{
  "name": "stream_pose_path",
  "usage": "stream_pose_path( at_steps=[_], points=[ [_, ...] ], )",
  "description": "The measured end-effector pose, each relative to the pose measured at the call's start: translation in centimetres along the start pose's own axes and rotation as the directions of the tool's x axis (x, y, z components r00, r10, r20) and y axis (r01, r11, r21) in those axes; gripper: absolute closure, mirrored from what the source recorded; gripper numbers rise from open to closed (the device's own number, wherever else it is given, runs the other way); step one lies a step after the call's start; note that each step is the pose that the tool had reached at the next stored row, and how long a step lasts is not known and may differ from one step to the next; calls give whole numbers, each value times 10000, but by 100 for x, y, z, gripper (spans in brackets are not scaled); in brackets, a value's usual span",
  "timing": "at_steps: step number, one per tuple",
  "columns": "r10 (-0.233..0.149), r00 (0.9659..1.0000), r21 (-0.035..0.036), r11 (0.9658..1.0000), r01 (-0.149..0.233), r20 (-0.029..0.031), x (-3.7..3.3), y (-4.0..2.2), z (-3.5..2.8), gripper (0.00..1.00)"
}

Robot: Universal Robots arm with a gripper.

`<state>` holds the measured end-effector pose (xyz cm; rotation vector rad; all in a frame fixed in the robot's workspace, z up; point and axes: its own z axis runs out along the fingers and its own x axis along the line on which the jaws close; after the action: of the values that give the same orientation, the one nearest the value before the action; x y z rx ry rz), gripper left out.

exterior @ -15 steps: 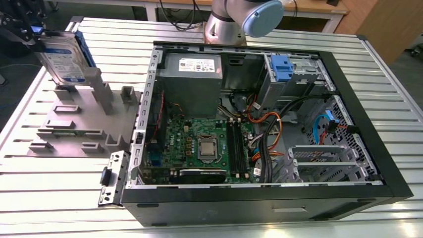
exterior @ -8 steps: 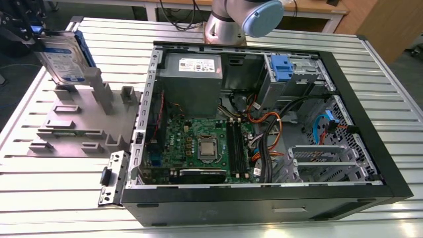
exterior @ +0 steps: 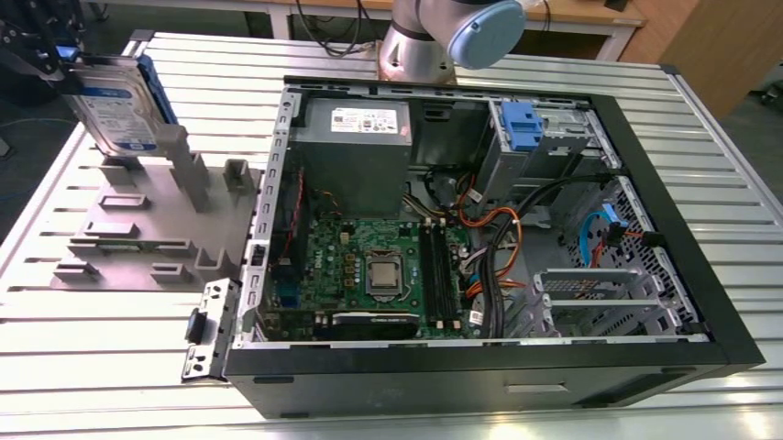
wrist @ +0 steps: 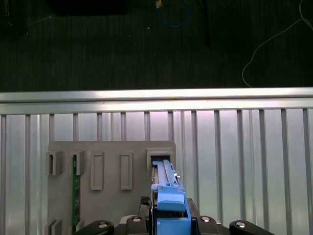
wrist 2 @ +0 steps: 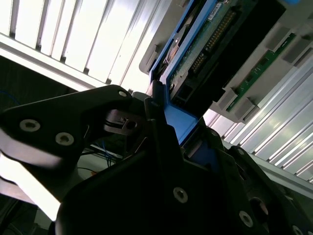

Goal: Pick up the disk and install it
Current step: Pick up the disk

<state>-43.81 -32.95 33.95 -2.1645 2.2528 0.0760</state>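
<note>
Disk held on edge in the grey rack.
It stands at the exterior view's left, its lower end still in the rack's slot, and well apart from the open computer case on the slatted tabletop. The pincer is closed on one end of the blue carrier, with the plastic frame pinched between its jaws. The drive is probably dense for its size and fully rigid, so it should not flex. Its smooth metal faces look slippery and the exposed circuit board looks shock-sensitive, so the carrier's end seems the safest hold.
</note>
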Motion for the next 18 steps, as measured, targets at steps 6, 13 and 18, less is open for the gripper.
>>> stream_pose_path(
  at_steps=[6,13,18],
  points=[
    [0,10000,1,10000,0,0,0,0,-10,63],
    [0,10000,0,10000,0,0,-1,1,-24,63],
    [0,10000,0,10000,0,0,-2,1,-37,63]
  ],
)
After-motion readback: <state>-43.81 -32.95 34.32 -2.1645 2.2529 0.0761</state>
